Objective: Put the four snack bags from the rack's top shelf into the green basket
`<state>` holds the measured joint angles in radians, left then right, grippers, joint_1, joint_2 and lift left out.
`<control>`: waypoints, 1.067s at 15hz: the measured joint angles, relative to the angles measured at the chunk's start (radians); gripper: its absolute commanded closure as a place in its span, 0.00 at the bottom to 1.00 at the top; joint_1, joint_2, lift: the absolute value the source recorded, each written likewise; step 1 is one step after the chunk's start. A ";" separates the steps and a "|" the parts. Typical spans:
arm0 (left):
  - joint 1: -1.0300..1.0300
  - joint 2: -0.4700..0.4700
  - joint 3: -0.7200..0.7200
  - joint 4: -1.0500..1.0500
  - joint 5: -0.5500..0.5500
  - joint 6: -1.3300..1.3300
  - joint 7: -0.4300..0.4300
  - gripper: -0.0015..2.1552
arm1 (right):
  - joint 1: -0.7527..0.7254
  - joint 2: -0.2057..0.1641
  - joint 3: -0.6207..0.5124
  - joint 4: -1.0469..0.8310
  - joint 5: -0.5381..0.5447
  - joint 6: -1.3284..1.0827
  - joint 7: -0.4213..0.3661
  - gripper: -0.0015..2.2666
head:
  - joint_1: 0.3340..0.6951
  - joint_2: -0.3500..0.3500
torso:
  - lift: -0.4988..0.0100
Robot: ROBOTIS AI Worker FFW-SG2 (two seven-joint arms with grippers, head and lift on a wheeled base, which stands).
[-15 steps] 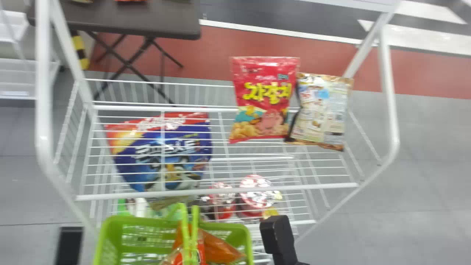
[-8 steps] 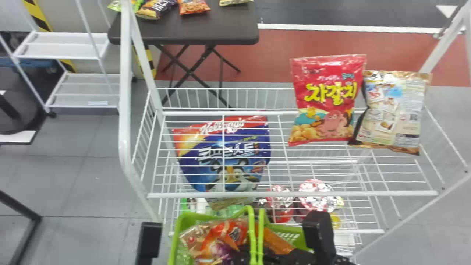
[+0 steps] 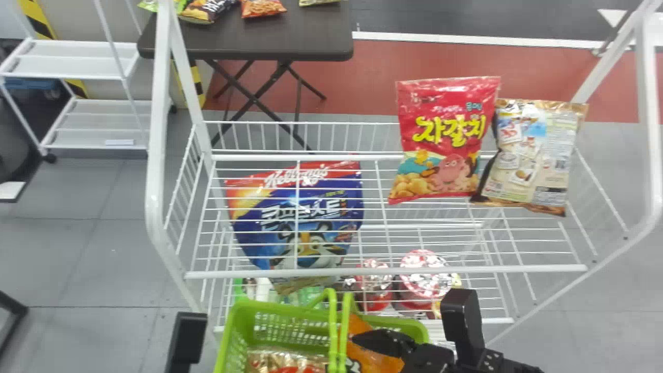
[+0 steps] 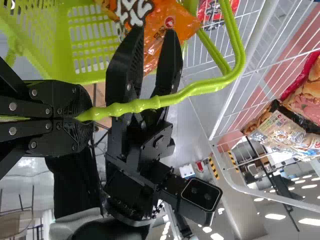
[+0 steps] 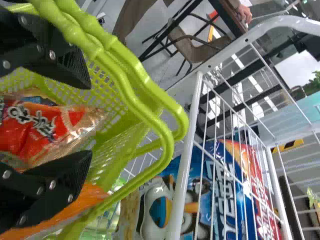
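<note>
Over the green basket [image 3: 279,311], at the head view's bottom, is my right gripper [image 3: 365,339]; the left arm's black wrist part [image 3: 189,342] shows to its left. In the left wrist view my left gripper [image 4: 82,112] is shut on the basket handle [image 4: 175,99]. The right gripper [image 5: 75,117] has its fingers apart above a red snack bag [image 5: 35,125] in the basket. An orange bag [image 3: 380,360] lies in there too. On the rack's top shelf a red snack bag [image 3: 445,137] and a beige one [image 3: 533,155] lean side by side at the back right.
The white rack's front rail [image 3: 388,270] crosses just beyond the basket. Below the wire shelf are a blue cereal bag [image 3: 298,217] and red-lidded cups [image 3: 424,272]. Behind stands a dark table [image 3: 248,39] with snack bags; a white cart [image 3: 98,124] is at the left.
The head view swung left, then slightly back right. The gold-and-red bag sits lower in the basket than half a second ago, and the right gripper shows more clearly above the orange bag.
</note>
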<state>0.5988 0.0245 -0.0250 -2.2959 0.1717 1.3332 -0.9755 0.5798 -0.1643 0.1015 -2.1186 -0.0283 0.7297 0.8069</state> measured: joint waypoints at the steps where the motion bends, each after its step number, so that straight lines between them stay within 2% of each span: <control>1: -0.001 0.000 0.002 0.001 0.000 -0.001 0.001 0.99 | 0.005 0.000 -0.014 -0.039 0.023 0.062 0.014 0.02 | 1.00 0.30 | 0.98; 4: -0.003 0.000 0.009 0.004 0.000 -0.002 0.000 0.99 | 0.037 0.007 -0.077 -0.162 0.071 0.163 0.014 0.03 | 1.00 0.17 | 0.98; 7: -0.007 0.000 0.009 0.007 0.001 -0.002 0.001 0.99 | 0.046 0.061 -0.173 -0.213 -0.018 0.065 -0.024 0.03 | 1.00 0.14 | 0.98; 9: -0.008 0.000 0.008 0.008 0.001 -0.002 0.000 0.99 | 0.040 0.102 -0.195 -0.208 -0.073 -0.148 -0.155 0.03 | 1.00 0.12 | 0.98; 12: -0.008 0.002 0.008 0.009 0.002 -0.002 -0.001 0.99 | -0.037 0.112 -0.151 -0.109 -0.074 -0.447 -0.422 0.03 | 1.00 0.09 | 0.98; 13: -0.008 0.005 0.007 0.007 0.002 -0.001 -0.001 0.99 | -0.090 0.112 -0.140 -0.055 -0.067 -0.490 -0.487 0.03 | 1.00 0.08 | 0.98; 16: -0.015 0.012 0.003 0.005 0.003 0.007 -0.006 0.99 | -0.239 0.111 -0.134 0.102 -0.037 -0.546 -0.605 0.03 | 1.00 0.05 | 0.98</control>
<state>0.5836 0.0361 -0.0218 -2.2905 0.1743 1.3406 -0.9820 0.3407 -0.0529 -0.0321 -2.0167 -0.0648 0.1834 0.2016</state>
